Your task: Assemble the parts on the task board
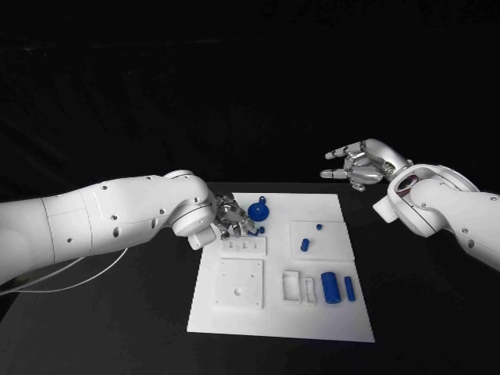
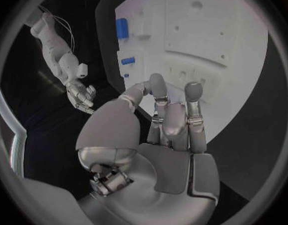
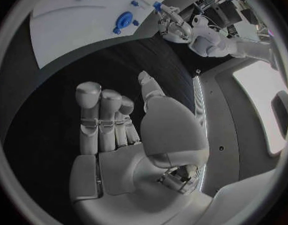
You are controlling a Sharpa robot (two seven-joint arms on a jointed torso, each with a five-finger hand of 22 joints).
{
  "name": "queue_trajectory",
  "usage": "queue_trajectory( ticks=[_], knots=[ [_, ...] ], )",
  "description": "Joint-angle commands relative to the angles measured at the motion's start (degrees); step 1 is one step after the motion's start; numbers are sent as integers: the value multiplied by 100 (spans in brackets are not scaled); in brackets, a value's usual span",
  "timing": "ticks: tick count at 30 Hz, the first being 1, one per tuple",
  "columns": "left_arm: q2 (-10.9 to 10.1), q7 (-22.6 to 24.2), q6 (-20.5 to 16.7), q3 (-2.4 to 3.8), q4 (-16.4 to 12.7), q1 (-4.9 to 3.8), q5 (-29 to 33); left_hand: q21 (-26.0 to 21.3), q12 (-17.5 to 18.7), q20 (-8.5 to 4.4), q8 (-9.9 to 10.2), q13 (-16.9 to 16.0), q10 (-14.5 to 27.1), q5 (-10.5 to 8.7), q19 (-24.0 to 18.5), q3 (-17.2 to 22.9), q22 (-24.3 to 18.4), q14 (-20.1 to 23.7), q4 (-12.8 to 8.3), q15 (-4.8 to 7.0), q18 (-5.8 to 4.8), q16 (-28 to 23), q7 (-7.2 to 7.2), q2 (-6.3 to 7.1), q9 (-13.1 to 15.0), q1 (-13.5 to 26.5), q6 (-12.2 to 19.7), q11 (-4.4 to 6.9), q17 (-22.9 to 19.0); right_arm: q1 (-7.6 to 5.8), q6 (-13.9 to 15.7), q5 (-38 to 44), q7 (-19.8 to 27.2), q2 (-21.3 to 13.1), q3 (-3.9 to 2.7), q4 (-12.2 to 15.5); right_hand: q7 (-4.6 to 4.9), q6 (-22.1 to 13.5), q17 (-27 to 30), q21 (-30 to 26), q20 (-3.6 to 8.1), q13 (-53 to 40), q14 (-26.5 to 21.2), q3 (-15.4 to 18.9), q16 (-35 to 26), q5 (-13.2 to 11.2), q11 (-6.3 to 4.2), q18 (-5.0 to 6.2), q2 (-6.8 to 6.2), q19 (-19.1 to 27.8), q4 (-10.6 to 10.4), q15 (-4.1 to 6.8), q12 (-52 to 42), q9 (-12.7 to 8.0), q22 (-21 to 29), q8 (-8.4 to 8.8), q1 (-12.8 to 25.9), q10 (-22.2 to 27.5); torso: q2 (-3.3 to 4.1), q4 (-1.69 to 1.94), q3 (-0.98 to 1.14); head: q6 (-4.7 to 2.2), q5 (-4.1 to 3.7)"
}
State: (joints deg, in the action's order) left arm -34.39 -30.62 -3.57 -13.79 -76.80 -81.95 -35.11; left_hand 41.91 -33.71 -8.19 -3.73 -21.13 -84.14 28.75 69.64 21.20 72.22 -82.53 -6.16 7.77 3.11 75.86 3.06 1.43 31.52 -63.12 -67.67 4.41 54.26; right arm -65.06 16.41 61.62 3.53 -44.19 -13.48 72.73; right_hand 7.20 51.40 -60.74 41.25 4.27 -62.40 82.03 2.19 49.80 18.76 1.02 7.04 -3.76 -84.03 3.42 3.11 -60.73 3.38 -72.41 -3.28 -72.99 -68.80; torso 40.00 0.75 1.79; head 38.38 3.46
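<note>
Two hands, one busy: left hand (image 1: 230, 223) is over the task board's (image 1: 283, 328) far-left corner, fingers seemingly pinching a small blue part (image 1: 241, 212), though I can't tell for sure. Blue round gear (image 1: 260, 212) sits just beside. Next it needs seating carefully. Right hand (image 1: 362, 166) hovers released, off the board.

L hand (image 1: 234, 221) fingers curled low; R hand (image 1: 361, 165) raised, fingers apart, empty.

The left hand (image 1: 230, 223) and its arm hang over the task board's (image 1: 275, 324) far-left corner, crowding the blue wheel (image 1: 258, 212) beside them. The right hand (image 1: 362, 166) hovers off the board past its far right corner, leaving the two blue cylinders (image 1: 338, 287) and the small peg (image 1: 305, 244) open from above.
</note>
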Motion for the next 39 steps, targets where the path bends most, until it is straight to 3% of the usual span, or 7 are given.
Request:
queue_trajectory(
  ticks=[1, 11, 20, 25, 28, 31, 39],
  knots=[
    [25, -33, -57, 2, 10, 37, -188, -47, -52, 14, -23, 22, -268, -60, 58, -22, 52, -49, 38, -12, -37, 66, -577, -87, 3048, -20, -958, 67, 43, -1, 59, -69, 95, 16, -5, -7, 3, 39, 5, -30, 9, 18, 15, 1, -34, 48, 1, 66, 53, -299, 46, 21, 43, 5, 9, -10, -6, 29, 0, -6, 3, 47, 5],
    [48, -53, -55, 2, 72, 114, -359, -79, -177, 56, -28, 150, -270, -247, 109, -68, 176, -61, 49, -29, -12, 143, -604, -150, 3192, -25, -1043, 74, 129, -1, 64, -69, 85, 44, -7, -42, 2, 48, 8, -35, 13, 77, 16, -5, -59, 152, -2, 63, 54, -300, 66, 25, 78, 6, 18, -11, 0, 46, -2, -9, 8, 99, 0],
    [10, -61, -72, 2, 29, 133, -557, -106, -294, 99, -23, 292, -270, -286, 159, -117, 304, -68, 46, -41, 24, 214, -621, -183, 3312, -33, -1102, 80, 212, -1, 52, -69, 76, 73, -7, -86, 1, 53, -1, -39, 14, 95, 20, -14, -65, 224, -5, 61, 58, -299, 90, 25, 76, 6, 25, -12, 0, 49, -1, -4, 7, 140, 15],
    [-24, -68, -55, 2, -14, 136, -600, -99, -340, 117, -27, 349, -269, 3, 177, -73, 345, -71, 8, -44, 38, 237, -631, -143, 3338, 10, -1145, 84, 240, -1, 37, -68, 66, 79, -7, -98, 1, 56, -2, -40, 15, 103, 21, -17, -67, 253, -5, 60, 58, -298, 97, 25, 79, 6, 26, -11, 0, 54, -1, -6, 5, 159, 23],
    [-47, -75, 33, 2, -42, 139, -605, -102, -385, 137, -23, 453, -271, 78, 191, -12, 378, -73, -55, -50, 58, 253, -634, -151, 3363, 84, -1161, 84, 257, -1, 30, -67, 60, 85, -8, -113, 2, 46, 0, -44, 15, 108, 18, -19, -75, 268, -7, 60, 58, -297, 103, 25, 81, 5, 29, -10, 0, 56, 0, -5, 4, 159, 14],
    [-71, -89, 106, 2, -63, 142, -606, -50, -438, 152, -29, 516, -267, 344, 225, 88, 402, -76, -183, -44, 80, 278, -640, -160, 3407, 224, -1186, 84, 287, -1, 25, -65, 56, 92, -8, -128, 2, 49, 1, -45, 15, 120, 17, -20, -80, 281, -5, 60, 54, -297, 109, 25, 90, 6, 30, -11, 1, 64, -1, -8, -1, 155, 23],
    [-87, -137, 215, 2, -30, 171, -622, -41, -475, 171, -32, 575, -270, 347, 223, 107, 403, -79, -273, -49, 100, 293, -643, -203, 3454, 305, -1195, 88, 302, -1, 9, -52, 40, 111, -8, -150, 2, 42, -8, -46, 16, 126, 22, -25, -74, 311, -6, 60, 58, -298, 116, 26, 87, 5, 31, -10, 6, 63, 0, -9, 3, 182, 19]
  ],
)
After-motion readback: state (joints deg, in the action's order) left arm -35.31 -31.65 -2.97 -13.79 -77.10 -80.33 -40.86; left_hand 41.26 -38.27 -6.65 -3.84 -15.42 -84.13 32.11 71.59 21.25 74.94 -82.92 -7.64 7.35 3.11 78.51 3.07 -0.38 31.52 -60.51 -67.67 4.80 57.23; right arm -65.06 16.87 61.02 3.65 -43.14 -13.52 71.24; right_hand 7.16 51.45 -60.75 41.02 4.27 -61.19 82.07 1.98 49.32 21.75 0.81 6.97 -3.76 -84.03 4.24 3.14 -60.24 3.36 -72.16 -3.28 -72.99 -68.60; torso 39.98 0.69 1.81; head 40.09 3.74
